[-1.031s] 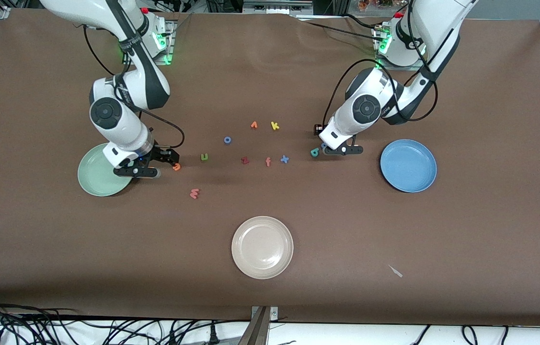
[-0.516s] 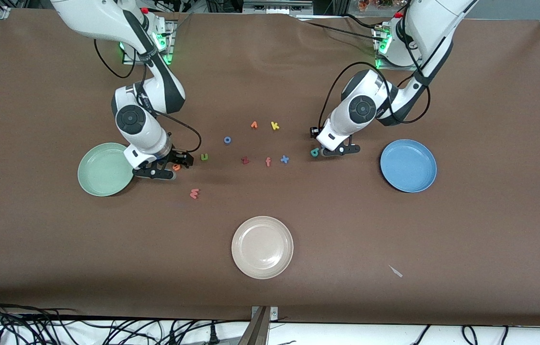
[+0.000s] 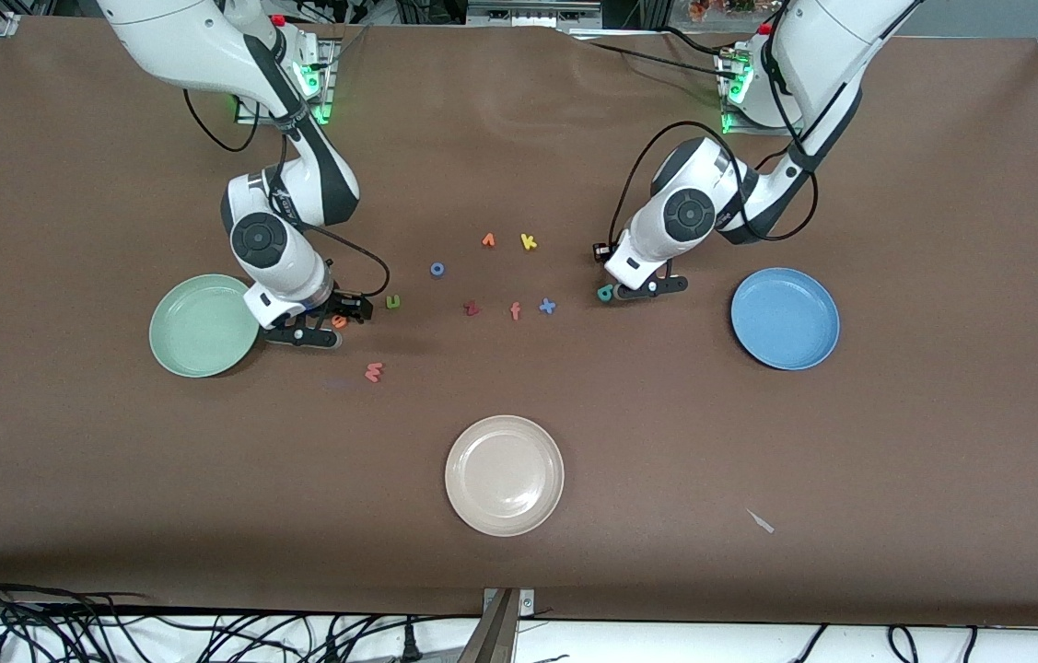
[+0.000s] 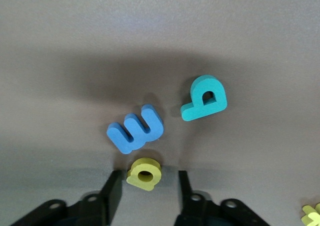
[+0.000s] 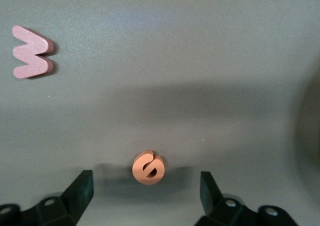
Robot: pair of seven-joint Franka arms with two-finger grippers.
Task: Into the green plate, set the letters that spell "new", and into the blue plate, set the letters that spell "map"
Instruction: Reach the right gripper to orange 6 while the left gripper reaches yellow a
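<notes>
My right gripper (image 3: 332, 322) is low on the table beside the green plate (image 3: 196, 331), open wide. The orange e (image 5: 148, 168) lies between its fingers with a gap on each side. The salmon w (image 3: 374, 372) lies nearer the camera and the olive n (image 3: 393, 301) is close by. My left gripper (image 4: 147, 183) is open, its fingers close on either side of the yellow letter (image 4: 144, 173) without touching it. The blue m (image 4: 136, 129) and teal letter (image 4: 204, 98) lie just past it. The blue plate (image 3: 785, 319) holds nothing.
A cream-white plate (image 3: 505, 475) sits near the table's front edge. Between the arms lie a blue ring o (image 3: 437, 269), a yellow k (image 3: 529, 241), a dark red z (image 3: 472, 308), an orange f (image 3: 515, 311) and a blue cross shape (image 3: 547, 306).
My right gripper has moved off the green plate's rim toward the table's middle and now straddles the orange e. My left gripper's fingers have narrowed around the yellow letter.
</notes>
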